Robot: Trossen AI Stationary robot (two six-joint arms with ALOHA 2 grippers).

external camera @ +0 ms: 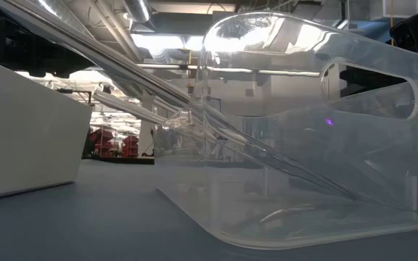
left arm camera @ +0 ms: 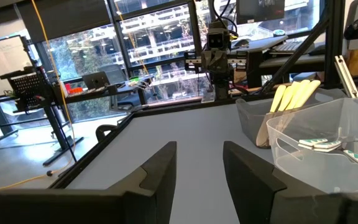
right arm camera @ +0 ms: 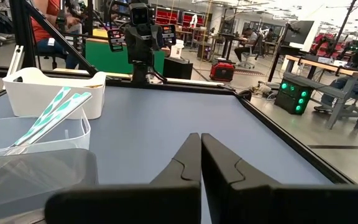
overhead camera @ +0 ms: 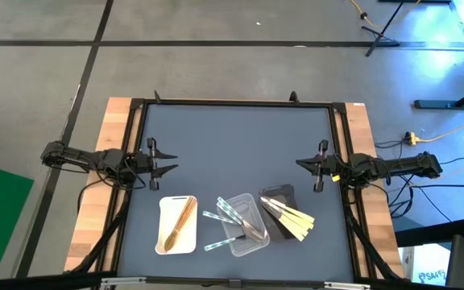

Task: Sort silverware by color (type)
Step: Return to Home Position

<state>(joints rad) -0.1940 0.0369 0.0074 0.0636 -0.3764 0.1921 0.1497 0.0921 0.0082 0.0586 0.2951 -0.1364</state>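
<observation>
- High view: the left tool (overhead camera: 167, 163) hung over the left edge of the grey surface (overhead camera: 232, 145) and the right tool (overhead camera: 303, 164) over the right edge, well apart and facing each other. All three trays sat in a row at the near edge. The white tray (overhead camera: 164, 238) on the left held the wooden utensils (overhead camera: 185, 217). The clear tray (overhead camera: 248, 242) in the middle held the teal-and-white utensils (overhead camera: 230, 211), several poking out past its rim. The black tray (overhead camera: 280, 195) on the right held the yellow utensils (overhead camera: 292, 221), their ends fanned out beyond its rim.
- Low view: the clear tray's wall (external camera: 303, 145) filled most of the frame, with shiny utensils (external camera: 158, 94) leaning up out of it and the white tray (external camera: 20, 130) just beside it.
- Left wrist view: the left tool (left arm camera: 197, 180) had its fingers spread with a clear gap and gripped nothing. Yellow utensils (left arm camera: 294, 96) stood propped in the black tray (left arm camera: 250, 118), next to the clear tray (left arm camera: 353, 118).
- Right wrist view: the right tool (right arm camera: 201, 168) had its fingers pressed together, with nothing between them. Utensils with teal-and-white handles leaned over the clear tray's rim (right arm camera: 73, 140), and the white tray (right arm camera: 55, 93) lay beyond.
</observation>
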